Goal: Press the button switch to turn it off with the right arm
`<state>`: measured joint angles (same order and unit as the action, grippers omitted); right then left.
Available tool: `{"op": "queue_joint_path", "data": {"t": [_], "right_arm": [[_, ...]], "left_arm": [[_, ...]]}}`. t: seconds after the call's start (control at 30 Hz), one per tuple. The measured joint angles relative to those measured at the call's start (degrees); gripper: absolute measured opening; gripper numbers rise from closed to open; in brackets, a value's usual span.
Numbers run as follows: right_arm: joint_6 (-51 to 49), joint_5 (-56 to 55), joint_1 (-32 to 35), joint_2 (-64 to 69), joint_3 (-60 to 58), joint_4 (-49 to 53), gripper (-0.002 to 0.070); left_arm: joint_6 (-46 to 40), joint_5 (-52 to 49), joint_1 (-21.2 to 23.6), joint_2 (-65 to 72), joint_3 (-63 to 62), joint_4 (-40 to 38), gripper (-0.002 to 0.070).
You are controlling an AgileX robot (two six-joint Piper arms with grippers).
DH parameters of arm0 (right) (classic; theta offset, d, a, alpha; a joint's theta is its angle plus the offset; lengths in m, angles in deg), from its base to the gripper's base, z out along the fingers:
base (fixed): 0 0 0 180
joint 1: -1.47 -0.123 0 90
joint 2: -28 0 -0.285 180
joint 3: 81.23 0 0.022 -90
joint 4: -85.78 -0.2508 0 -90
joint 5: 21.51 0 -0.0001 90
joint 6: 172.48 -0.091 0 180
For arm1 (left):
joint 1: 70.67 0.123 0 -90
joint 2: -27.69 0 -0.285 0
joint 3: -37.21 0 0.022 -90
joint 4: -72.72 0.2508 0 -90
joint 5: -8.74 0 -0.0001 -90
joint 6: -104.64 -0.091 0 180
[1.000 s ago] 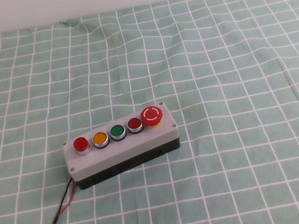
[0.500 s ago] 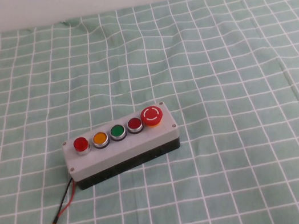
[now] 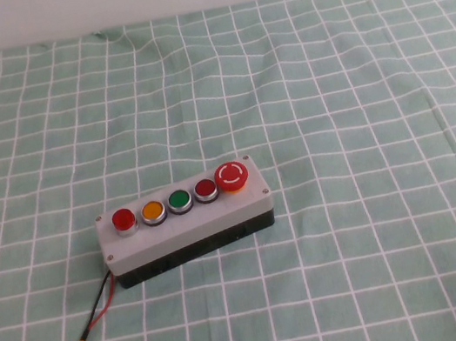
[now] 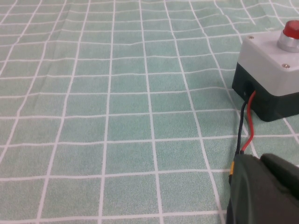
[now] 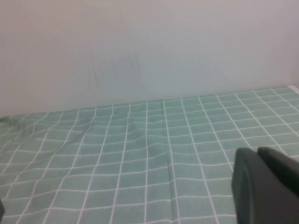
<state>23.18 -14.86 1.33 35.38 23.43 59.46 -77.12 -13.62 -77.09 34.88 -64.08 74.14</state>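
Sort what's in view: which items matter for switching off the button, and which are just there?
Job:
button switch, at the grey box's left end
right gripper, away from the box
left gripper, near the box's cable

Bystanders:
yellow button
green button
dark red button
mushroom knob
checked cloth

cloth [image 3: 356,95]: soft woven green-and-white check, matt, lightly wrinkled | box [image 3: 186,224]: smooth grey plastic lid, black base | button switch [image 3: 123,219]: glossy red translucent cap, shiny metal collar | left gripper [image 4: 264,191], right gripper [image 5: 266,186]: matt dark plastic
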Motion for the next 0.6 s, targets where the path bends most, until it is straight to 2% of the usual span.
{"op": "queue_joint_path", "data": {"t": [0.43, 0.6], "right_arm": [[0.90, 2.43, 0.00, 0.00, -0.45, 0.30, -0.0016], [-4.32, 5.36, 0.00, 0.00, -0.45, 8.53, -0.0016]], "left_arm": [[0.00, 0.00, 0.00, -0.02, 0.00, 0.00, -0.0004], [0.00, 0.00, 0.00, -0.02, 0.00, 0.00, -0.0004]]}}
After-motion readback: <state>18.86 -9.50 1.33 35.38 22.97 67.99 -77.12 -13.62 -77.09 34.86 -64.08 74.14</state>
